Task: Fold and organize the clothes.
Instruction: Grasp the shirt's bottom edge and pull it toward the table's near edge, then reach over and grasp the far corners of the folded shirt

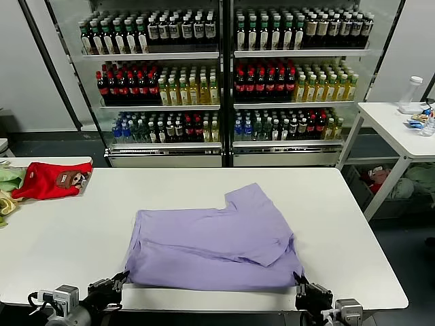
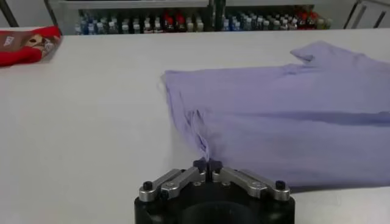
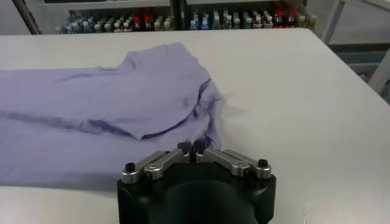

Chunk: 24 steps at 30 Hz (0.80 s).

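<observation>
The clothes, a lavender T-shirt [image 1: 214, 238], lie folded on the white table [image 1: 68, 238] with one short sleeve [image 1: 248, 197] pointing to the far side. No print shows. My left gripper [image 1: 122, 277] is at the shirt's near left corner. In the left wrist view its jaws [image 2: 208, 163] are pressed together on a pinched ridge of the shirt [image 2: 286, 115]. My right gripper [image 1: 298, 278] is at the near right corner. In the right wrist view its tips [image 3: 192, 146] stand a narrow slit apart, at the shirt's edge [image 3: 91, 115], with fabric between them.
A red garment [image 1: 51, 180] with a brownish print lies at the table's far left, beside green and yellow cloths [image 1: 8, 187]. Glass-door drink coolers [image 1: 224, 81] stand behind the table. A second white table [image 1: 401, 129] is at the right.
</observation>
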Motion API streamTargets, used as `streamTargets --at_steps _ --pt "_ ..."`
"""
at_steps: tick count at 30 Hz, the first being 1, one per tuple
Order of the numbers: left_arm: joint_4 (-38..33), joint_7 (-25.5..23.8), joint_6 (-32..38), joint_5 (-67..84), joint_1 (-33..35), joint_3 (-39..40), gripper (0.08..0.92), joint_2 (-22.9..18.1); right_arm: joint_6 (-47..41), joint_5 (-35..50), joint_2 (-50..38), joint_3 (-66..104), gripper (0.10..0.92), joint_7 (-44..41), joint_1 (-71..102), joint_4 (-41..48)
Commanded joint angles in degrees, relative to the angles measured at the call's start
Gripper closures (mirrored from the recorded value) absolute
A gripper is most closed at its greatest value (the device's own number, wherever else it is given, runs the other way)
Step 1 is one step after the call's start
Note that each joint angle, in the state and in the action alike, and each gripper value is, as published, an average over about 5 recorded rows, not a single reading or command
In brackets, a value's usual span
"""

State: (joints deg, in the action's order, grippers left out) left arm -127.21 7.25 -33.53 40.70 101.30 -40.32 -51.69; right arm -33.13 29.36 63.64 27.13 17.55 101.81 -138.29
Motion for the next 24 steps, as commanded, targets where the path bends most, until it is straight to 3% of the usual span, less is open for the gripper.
streamTargets --at_steps 1,6,9,18,24 --pt "-1.08 0.22 0.10 -1.85 2.77 -2.23 0.833 0.32 -0.01 -2.93 0.93 -0.08 0.751 -0.15 3.49 -2.28" --pt "-4.58 0.30 0.14 -2.81 0.60 -4.81 0.687 0.94 0.01 -0.55 -1.77 4.40 0.604 -0.48 -0.54 -4.93" --pt "-4.40 0.95 1.59 -2.90 -4.47 -4.66 0.601 1.58 0.02 2.34 -4.24 6.23 0.518 -1.17 -8.11 -3.17" --pt "15.63 -3.05 2.64 -3.77 -31.86 10.23 0.341 1.46 -0.17 4.88 -0.33 -9.92 0.261 -0.27 -50.83 26.07" --pt "27.62 -7.77 2.32 -0.78 -41.32 15.35 0.196 2.44 -0.14 3.77 4.91 -18.02 0.204 -1.02 -65.93 44.29"
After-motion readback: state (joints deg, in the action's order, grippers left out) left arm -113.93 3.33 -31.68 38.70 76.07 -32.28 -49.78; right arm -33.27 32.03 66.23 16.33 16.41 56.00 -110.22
